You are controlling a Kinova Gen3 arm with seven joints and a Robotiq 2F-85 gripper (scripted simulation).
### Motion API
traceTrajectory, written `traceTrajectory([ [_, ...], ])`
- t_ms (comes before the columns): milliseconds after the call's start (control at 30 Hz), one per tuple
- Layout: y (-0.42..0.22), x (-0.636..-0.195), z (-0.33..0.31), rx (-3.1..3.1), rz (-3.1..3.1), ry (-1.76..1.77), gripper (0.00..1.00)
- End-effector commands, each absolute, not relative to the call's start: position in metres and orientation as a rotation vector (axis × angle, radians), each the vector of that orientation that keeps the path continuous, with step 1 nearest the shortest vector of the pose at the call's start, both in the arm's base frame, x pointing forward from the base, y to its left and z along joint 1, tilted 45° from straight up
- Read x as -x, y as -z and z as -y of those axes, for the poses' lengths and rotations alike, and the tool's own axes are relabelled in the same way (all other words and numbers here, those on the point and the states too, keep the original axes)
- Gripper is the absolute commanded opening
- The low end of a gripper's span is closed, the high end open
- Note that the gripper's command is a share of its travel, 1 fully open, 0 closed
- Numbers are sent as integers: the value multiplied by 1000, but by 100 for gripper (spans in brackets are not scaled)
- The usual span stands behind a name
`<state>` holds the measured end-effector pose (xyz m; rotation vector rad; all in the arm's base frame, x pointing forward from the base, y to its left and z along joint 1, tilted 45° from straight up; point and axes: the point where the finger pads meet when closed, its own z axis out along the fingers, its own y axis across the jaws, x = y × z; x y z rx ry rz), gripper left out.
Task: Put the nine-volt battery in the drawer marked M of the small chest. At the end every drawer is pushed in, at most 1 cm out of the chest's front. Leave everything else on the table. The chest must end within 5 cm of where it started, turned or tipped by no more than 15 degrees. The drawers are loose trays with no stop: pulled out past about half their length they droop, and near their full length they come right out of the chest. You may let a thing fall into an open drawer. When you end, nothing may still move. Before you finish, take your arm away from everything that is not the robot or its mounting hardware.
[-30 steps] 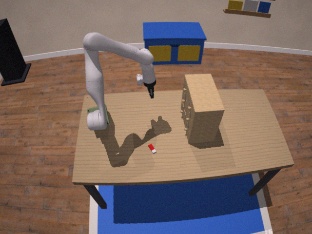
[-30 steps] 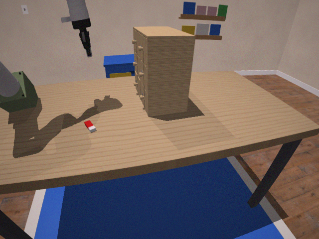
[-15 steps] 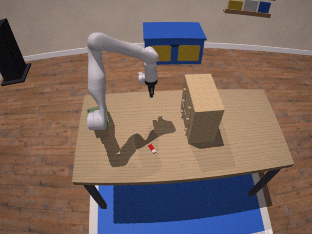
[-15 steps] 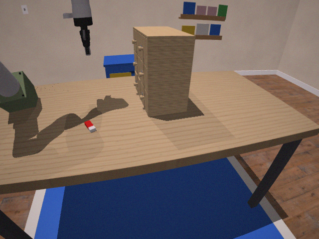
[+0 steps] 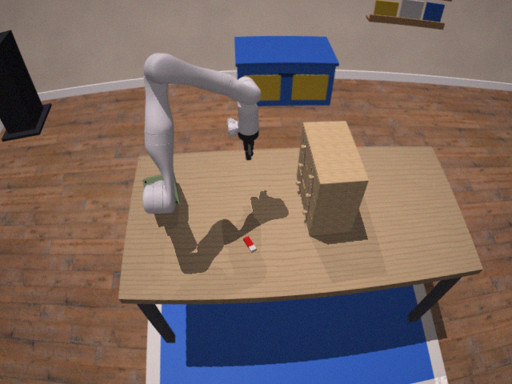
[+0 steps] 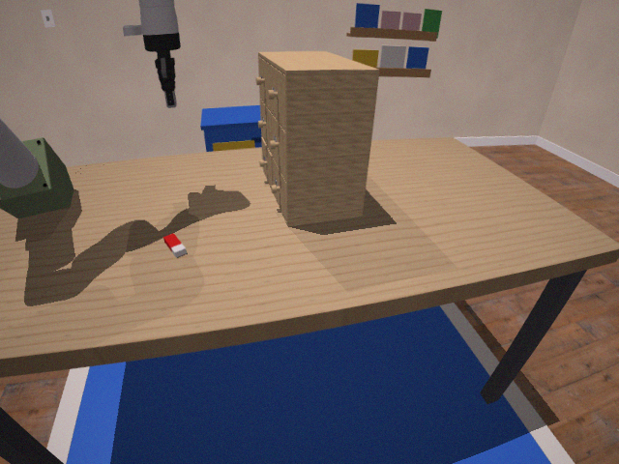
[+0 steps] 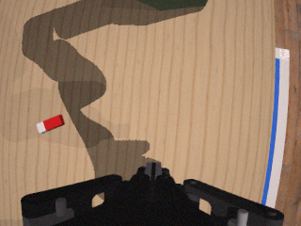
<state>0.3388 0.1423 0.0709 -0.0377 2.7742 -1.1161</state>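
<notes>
Red-and-white battery (image 5: 249, 243) lies on the table (image 5: 413, 231); fingers (image 5: 248, 155) clenched, apparently empty, high above.

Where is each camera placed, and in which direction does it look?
Top: high above the table's front, looking down; whole arm, closed empty gripper.
Exterior: front right corner, facing the chest; gripper and arm base show.
Wrist: on the hand, looking straight down; gripper body fills the bottom.
All three show the battery on the table.
</notes>
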Motion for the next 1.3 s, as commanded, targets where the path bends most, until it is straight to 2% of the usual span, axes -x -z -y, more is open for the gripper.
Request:
traceTrajectory([
  [0, -71, -339, -143, 39, -2774, 1114, 0],
  [333, -71, -339, -143, 39, -2774, 1114, 0],
  [367, -71, -339, -143, 39, -2774, 1114, 100],
  [1267, -71, -339, -143, 39, -2774, 1114, 100],
])
